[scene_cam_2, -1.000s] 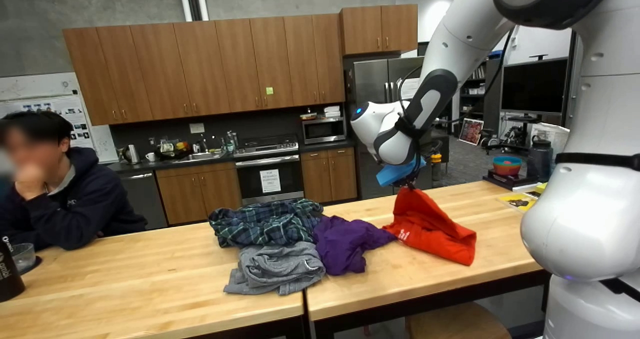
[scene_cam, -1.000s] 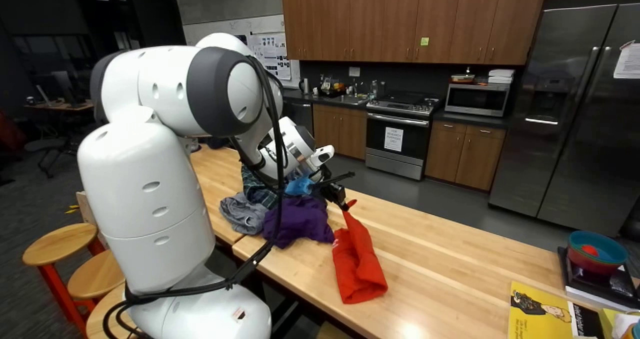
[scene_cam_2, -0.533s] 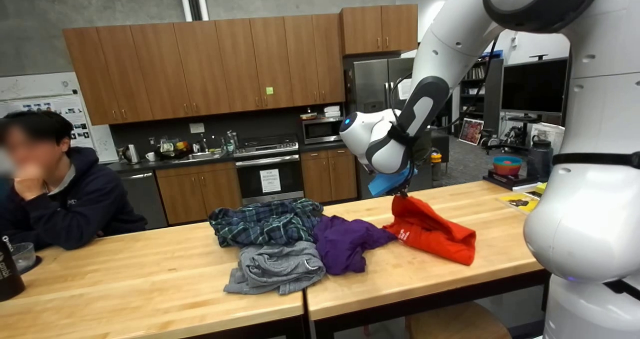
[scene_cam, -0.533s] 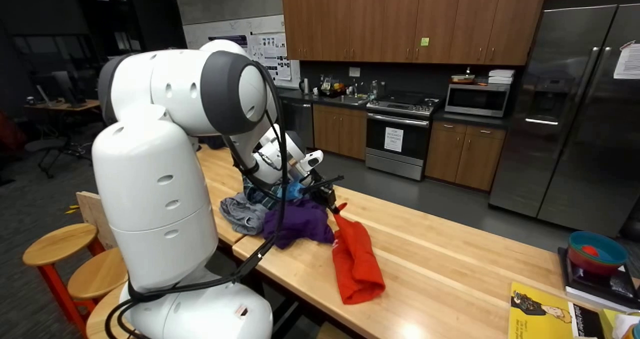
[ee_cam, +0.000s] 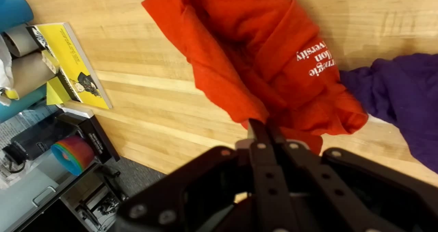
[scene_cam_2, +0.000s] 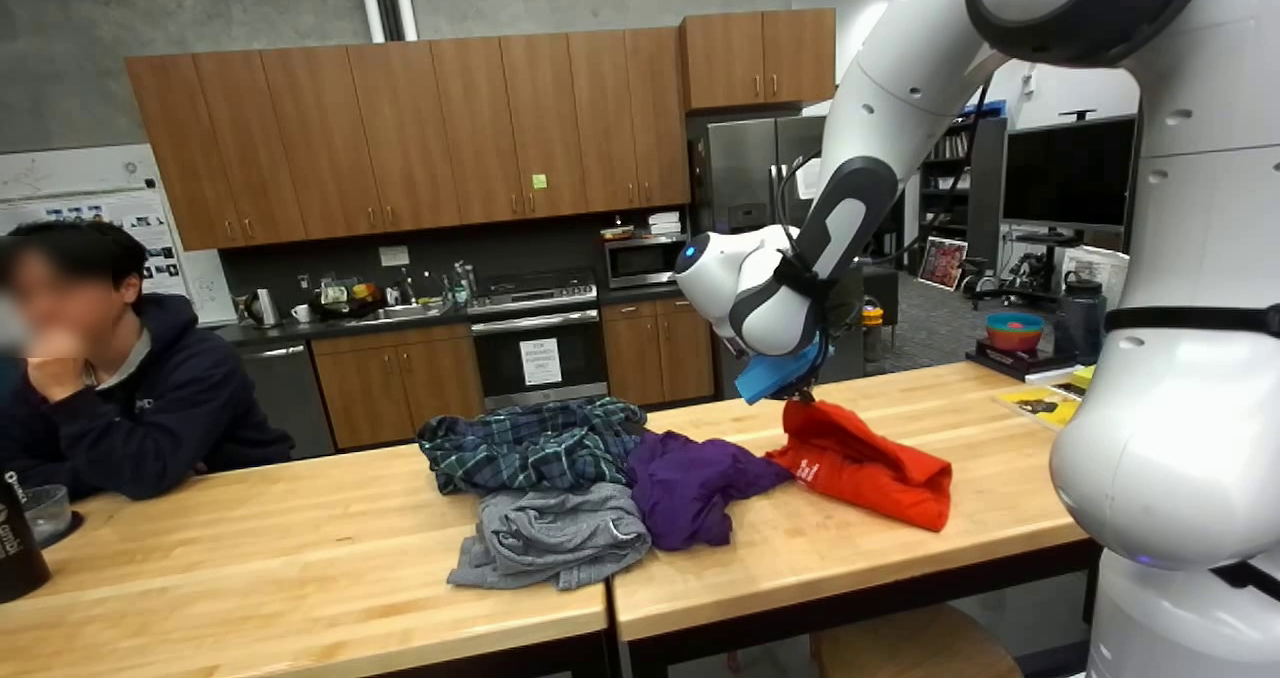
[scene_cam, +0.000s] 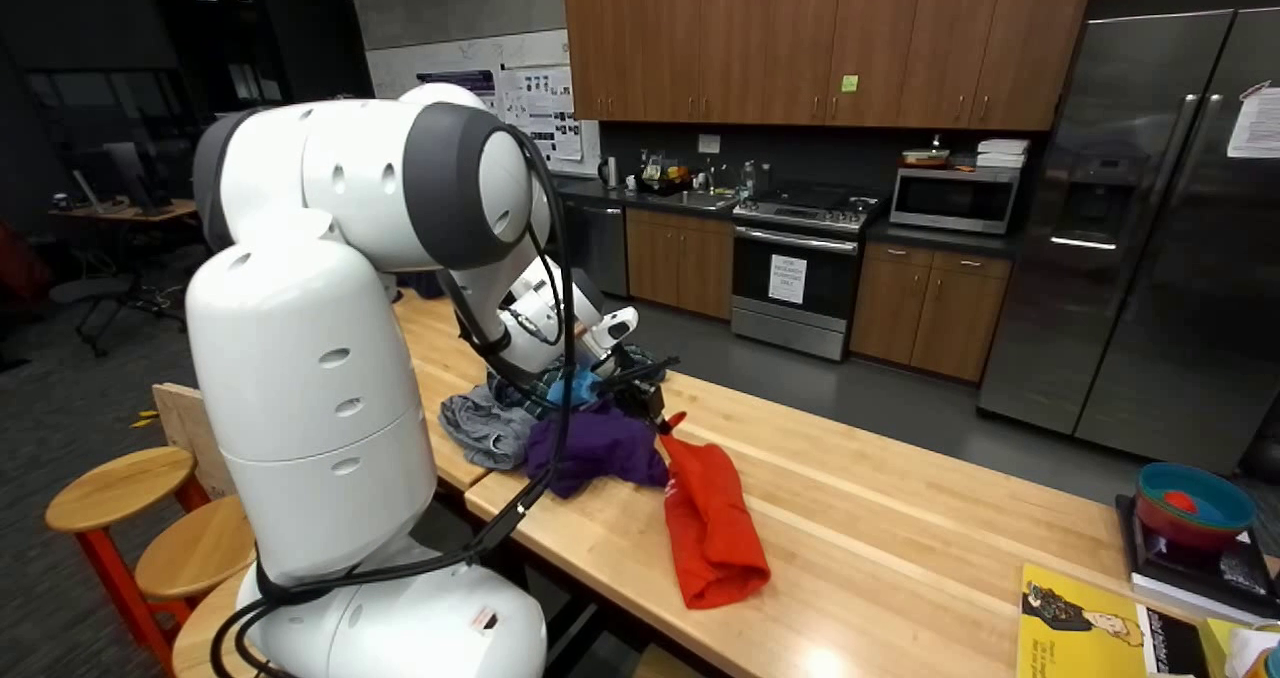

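The jaws are pinched together on a raised end of the red cloth (ee_cam: 280, 64), which stretches toward twelve o'clock from their tips in the wrist view, across the wooden worktop (ee_cam: 147, 102). There, purple cloth (ee_cam: 403, 98) seems to touch it at about three o'clock. In an exterior view, gray cloth (scene_cam_2: 560, 533) and plaid cloth (scene_cam_2: 530, 448) lie at roughly nine o'clock from the red, beyond the purple.

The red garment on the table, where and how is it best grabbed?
Likely best by the raised peak of the red garment, where the gripper pinches it, coming from above. The cloth there rises to a narrow tip, while the rest lies broad and low on the table. Its lettered side, right by the purple garment, looks riskier.
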You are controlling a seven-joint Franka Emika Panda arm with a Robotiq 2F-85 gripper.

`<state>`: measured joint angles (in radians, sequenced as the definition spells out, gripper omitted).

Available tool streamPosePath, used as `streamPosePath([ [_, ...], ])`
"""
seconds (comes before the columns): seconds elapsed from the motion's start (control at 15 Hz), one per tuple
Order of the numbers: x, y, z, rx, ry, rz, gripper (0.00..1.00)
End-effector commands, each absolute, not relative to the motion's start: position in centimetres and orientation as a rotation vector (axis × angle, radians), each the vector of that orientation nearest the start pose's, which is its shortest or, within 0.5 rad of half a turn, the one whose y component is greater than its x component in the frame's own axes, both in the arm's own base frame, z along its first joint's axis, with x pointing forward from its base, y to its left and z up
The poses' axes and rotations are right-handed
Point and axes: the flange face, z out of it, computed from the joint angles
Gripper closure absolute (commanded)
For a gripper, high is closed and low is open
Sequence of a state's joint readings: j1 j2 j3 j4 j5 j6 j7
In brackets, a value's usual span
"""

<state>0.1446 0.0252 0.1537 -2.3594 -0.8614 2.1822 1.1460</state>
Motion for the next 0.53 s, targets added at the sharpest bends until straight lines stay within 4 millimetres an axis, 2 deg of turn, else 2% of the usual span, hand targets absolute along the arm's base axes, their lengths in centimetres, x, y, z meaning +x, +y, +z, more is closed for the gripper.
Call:
streamPosePath([
  [0.0,46.38,12.12,30.95,2.481,-0.281,0.367,0.99],
  [0.33,46.22,11.98,30.54,2.474,-0.280,0.345,0.99],
  [0.4,46.21,11.98,30.50,2.472,-0.287,0.334,0.72],
  [0.47,46.19,11.99,30.46,2.470,-0.285,0.335,0.71],
])
